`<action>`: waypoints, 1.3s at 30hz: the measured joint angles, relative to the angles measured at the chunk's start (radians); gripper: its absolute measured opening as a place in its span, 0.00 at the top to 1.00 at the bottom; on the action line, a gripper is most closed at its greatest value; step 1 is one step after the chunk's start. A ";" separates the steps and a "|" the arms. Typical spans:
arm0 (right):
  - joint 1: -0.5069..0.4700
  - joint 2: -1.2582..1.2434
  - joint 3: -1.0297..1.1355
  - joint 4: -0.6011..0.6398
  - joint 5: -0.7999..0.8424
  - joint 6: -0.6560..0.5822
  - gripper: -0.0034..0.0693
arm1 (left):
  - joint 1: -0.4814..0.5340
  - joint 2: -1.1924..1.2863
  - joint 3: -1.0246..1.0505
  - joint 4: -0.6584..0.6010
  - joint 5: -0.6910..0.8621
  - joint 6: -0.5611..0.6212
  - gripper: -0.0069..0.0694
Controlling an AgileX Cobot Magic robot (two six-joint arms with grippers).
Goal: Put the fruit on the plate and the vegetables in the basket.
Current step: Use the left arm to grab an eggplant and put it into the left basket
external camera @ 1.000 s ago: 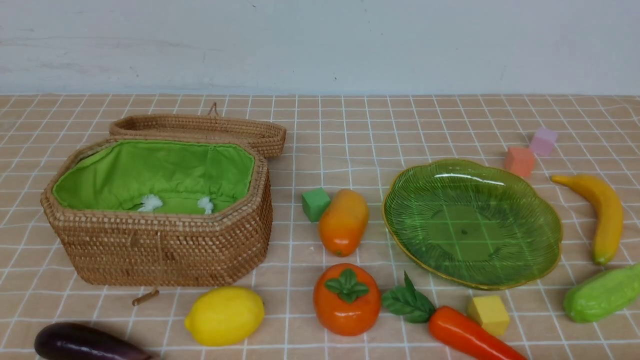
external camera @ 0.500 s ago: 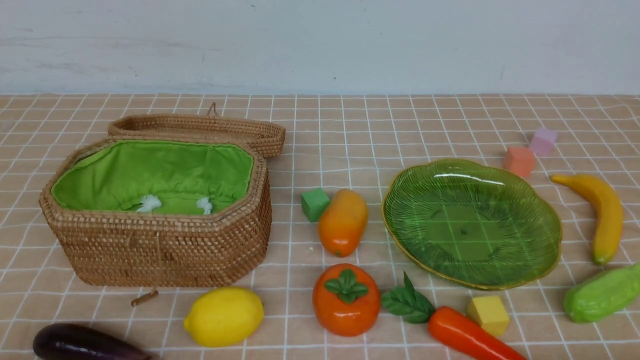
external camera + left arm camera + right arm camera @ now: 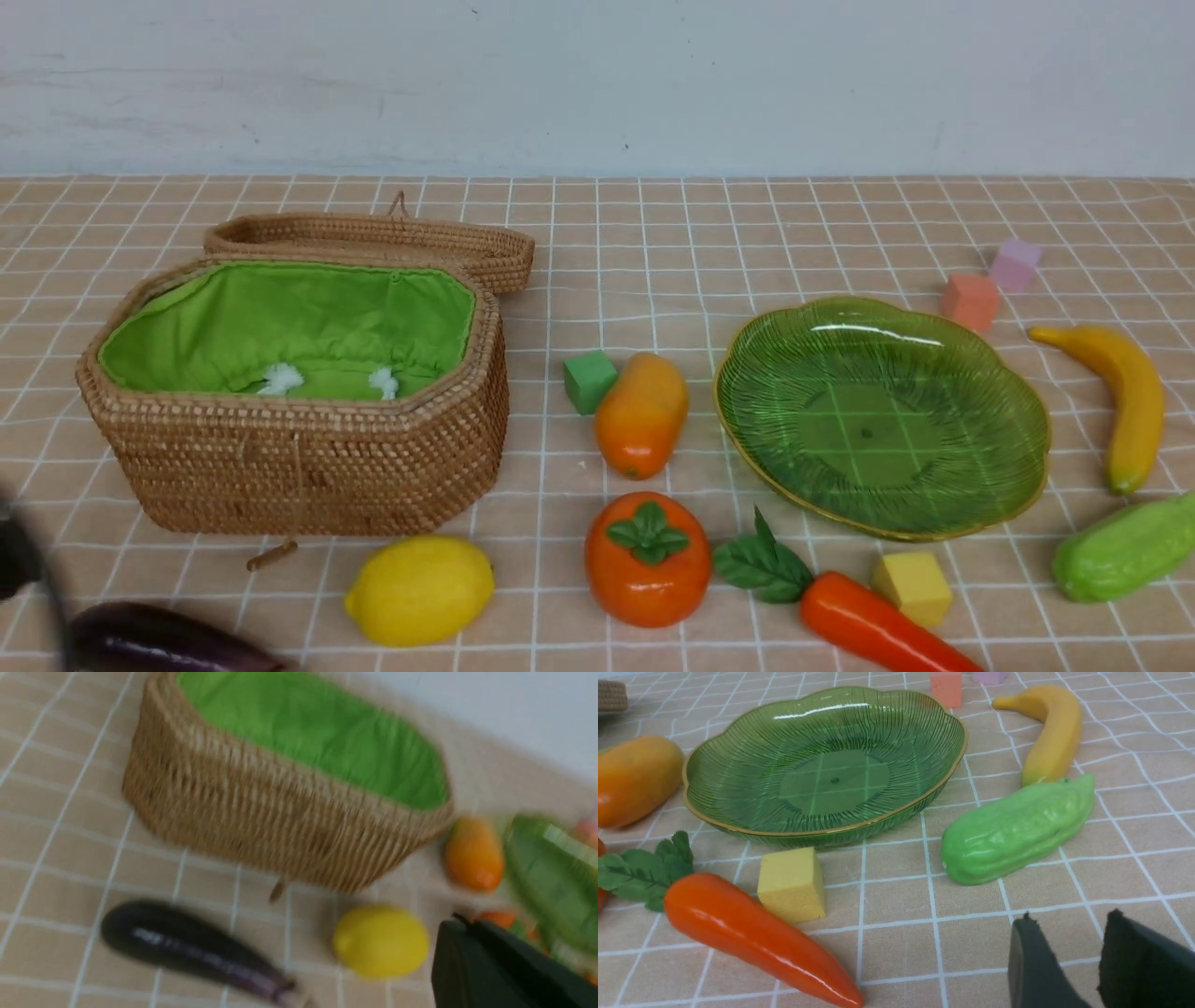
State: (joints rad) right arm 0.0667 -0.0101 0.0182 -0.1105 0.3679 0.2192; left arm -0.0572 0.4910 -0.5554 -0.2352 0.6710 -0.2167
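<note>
The front view takes in the whole counter (image 3: 653,233), spread with a peach cloth (image 3: 616,280) ruled in white squares. On the left the basket (image 3: 299,457) stands open. It is eight-sided brown wicker lined in bright green fabric, with its woven lid (image 3: 373,238) folded back behind it, and only two white tufts (image 3: 280,378) show inside. On the right lies the plate (image 3: 934,322), a ribbed, see-through green dish with a wavy yellowish rim, and it is bare.

Between basket and plate rests the oblong mango (image 3: 641,413), with a green foam cube (image 3: 589,380) just beside it. Nearer the camera sit the smooth lemon (image 3: 419,590), the round persimmon (image 3: 647,560) with its leaf cap, and the glossy carrot (image 3: 878,630). A yellow cube (image 3: 912,586) is just beside the carrot. Right of the plate are the curved banana (image 3: 1125,401) and the bumpy green gourd (image 3: 1125,551), and beyond the plate are a salmon cube (image 3: 970,301) and a pink cube (image 3: 1015,264).

The front view cuts off the dark purple eggplant (image 3: 159,639) at its edge. The blurred left wrist view shows the eggplant full length, lying free in front of the basket.

The left end effector (image 3: 467,947) is only a dark blur at the front view's left edge. Its wrist view shows the jaws pressed together, empty, near the lemon.

Only the right wrist view shows the right end effector (image 3: 1069,924). Its two dark fingers stand a narrow gap apart with nothing between them, over bare cloth near the gourd.
</note>
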 joint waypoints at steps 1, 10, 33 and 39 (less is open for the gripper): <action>0.000 0.000 0.001 0.012 -0.011 0.011 0.62 | 0.000 0.048 -0.029 0.000 0.048 0.030 0.93; 0.000 0.000 0.007 0.295 -0.268 0.198 0.62 | 0.000 0.322 -0.141 -0.042 0.244 0.259 0.93; 0.352 0.453 -0.878 0.384 0.761 -0.411 0.95 | -0.172 0.759 -0.146 0.013 0.189 1.205 0.66; 0.352 0.453 -0.879 0.373 0.759 -0.421 0.95 | -0.172 0.879 -0.146 0.265 0.053 1.207 0.25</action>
State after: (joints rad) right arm 0.4187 0.4431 -0.8612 0.2622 1.1266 -0.2014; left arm -0.2294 1.3703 -0.7013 0.0294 0.7242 0.9904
